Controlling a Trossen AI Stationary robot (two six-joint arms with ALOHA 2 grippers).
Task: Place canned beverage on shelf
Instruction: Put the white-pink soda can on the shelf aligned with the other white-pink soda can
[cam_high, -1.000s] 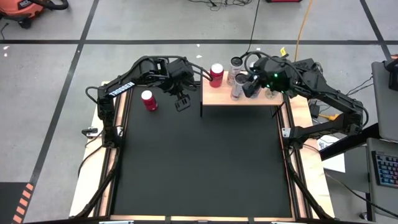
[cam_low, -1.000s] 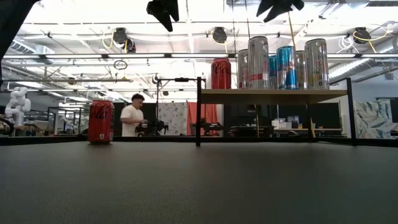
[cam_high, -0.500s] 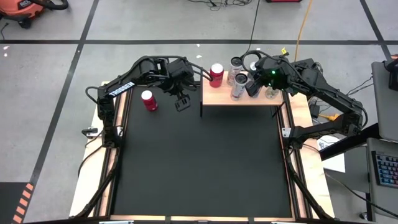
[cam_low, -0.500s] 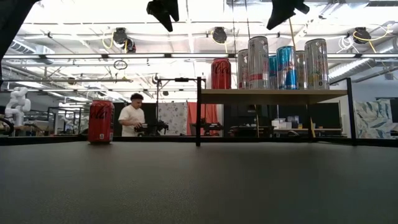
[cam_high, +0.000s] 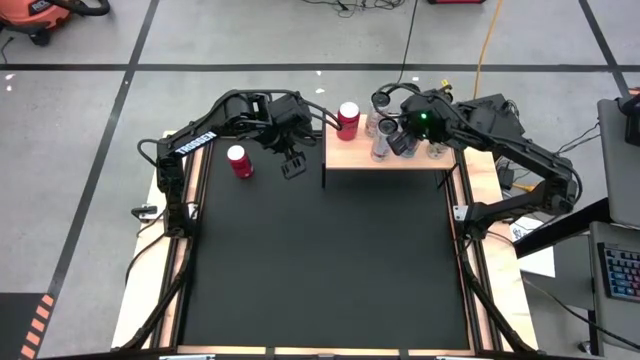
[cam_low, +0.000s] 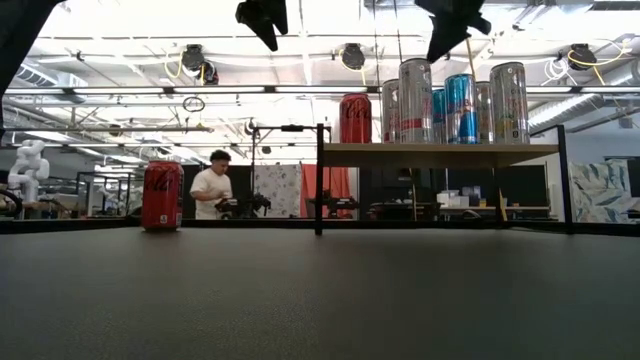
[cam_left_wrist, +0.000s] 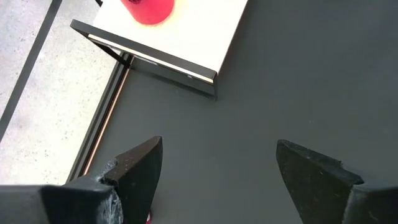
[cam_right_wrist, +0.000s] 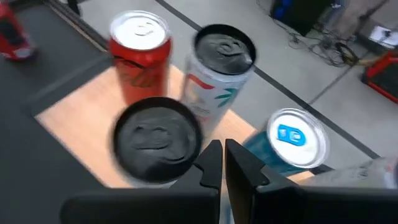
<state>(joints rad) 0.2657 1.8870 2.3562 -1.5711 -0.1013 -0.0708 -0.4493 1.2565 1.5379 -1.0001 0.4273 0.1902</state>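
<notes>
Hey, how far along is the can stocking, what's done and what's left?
Done: several cans, including a red can, stand on the shelf. In hand: nothing; the right pincer is shut and empty above the shelf cans, and the left pincer is open over the table. Left: one red can on the table is not yet shelved.

Overhead looks straight down; low looks level across table (cam_low: 300, 300); both share shelf (cam_high: 390, 155).
</notes>
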